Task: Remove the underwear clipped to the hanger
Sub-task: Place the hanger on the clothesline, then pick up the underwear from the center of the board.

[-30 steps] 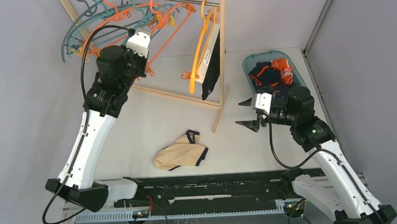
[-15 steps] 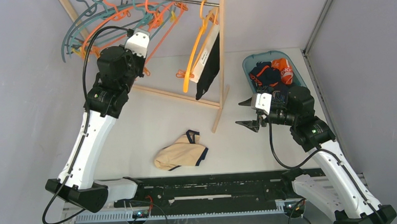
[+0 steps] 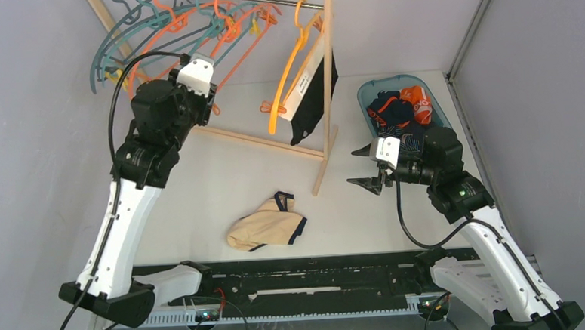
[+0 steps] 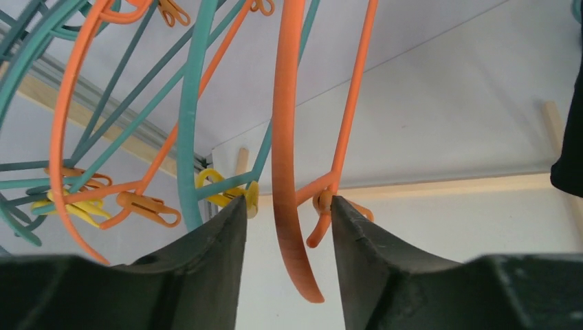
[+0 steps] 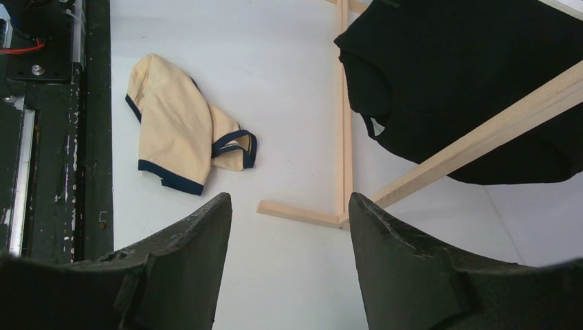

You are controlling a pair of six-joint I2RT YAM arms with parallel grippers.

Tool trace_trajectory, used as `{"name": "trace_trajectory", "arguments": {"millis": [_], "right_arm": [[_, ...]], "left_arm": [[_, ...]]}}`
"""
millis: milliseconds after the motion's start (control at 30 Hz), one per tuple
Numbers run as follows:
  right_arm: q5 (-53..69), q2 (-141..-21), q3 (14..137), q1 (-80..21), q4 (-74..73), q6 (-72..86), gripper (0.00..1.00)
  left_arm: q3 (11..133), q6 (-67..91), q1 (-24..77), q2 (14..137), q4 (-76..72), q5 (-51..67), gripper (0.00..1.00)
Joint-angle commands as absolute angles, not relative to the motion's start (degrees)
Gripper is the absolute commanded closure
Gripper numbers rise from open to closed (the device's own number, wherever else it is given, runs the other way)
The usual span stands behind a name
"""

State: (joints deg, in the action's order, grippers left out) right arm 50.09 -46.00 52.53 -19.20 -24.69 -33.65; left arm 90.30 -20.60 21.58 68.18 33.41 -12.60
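Note:
Black underwear [image 3: 313, 90] with a white labelled waistband hangs clipped to an orange hanger [image 3: 283, 81] on the wooden rack [image 3: 327, 72]; it also shows in the right wrist view [image 5: 467, 89]. Beige briefs [image 3: 266, 225] with navy trim lie on the table, also in the right wrist view [image 5: 180, 130]. My left gripper [image 4: 287, 206] is open among empty hangers at the rack's left. An orange hanger arm [image 4: 287, 158] passes between its fingers, and an orange clip [image 4: 322, 203] touches the right finger. My right gripper [image 3: 365, 169] is open and empty, well above the table right of the rack's foot.
A blue bin [image 3: 367, 94] at the back right holds navy and orange underwear [image 3: 398, 108]. Several teal and orange empty hangers [image 3: 154, 28] crowd the rack's left end. The rack's base bar [image 3: 262, 140] and foot [image 5: 302, 212] lie on the table. Grey walls stand close on both sides.
My left arm has shifted left and slightly nearer along the rack. The hanger with the black underwear has swung a little. The right arm has not moved.

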Motion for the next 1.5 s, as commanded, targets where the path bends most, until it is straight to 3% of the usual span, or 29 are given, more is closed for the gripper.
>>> {"name": "trace_trajectory", "arguments": {"millis": [0,400,733,1133,1467], "right_arm": [[50.97,-46.29,52.63,-18.9,-24.47,-33.94,0.38],[51.15,-46.58,52.29,-19.06,-24.04,-33.71,0.37],[50.61,-46.77,52.15,-19.07,-23.83,-33.33,0.33],[46.36,-46.47,50.0,-16.52,-18.24,-28.1,0.12],[46.42,-47.17,49.4,-16.08,-17.99,-28.63,0.09]], "left_arm": [[89.04,-20.21,21.42,63.27,34.3,-9.25,0.45],[80.73,-23.63,21.49,51.29,42.89,3.79,0.24],[63.08,-38.55,23.07,46.62,51.24,17.37,0.17],[48.37,-52.78,30.92,56.08,50.56,17.72,0.14],[42.51,-52.93,36.1,68.64,45.16,15.59,0.07]]}}
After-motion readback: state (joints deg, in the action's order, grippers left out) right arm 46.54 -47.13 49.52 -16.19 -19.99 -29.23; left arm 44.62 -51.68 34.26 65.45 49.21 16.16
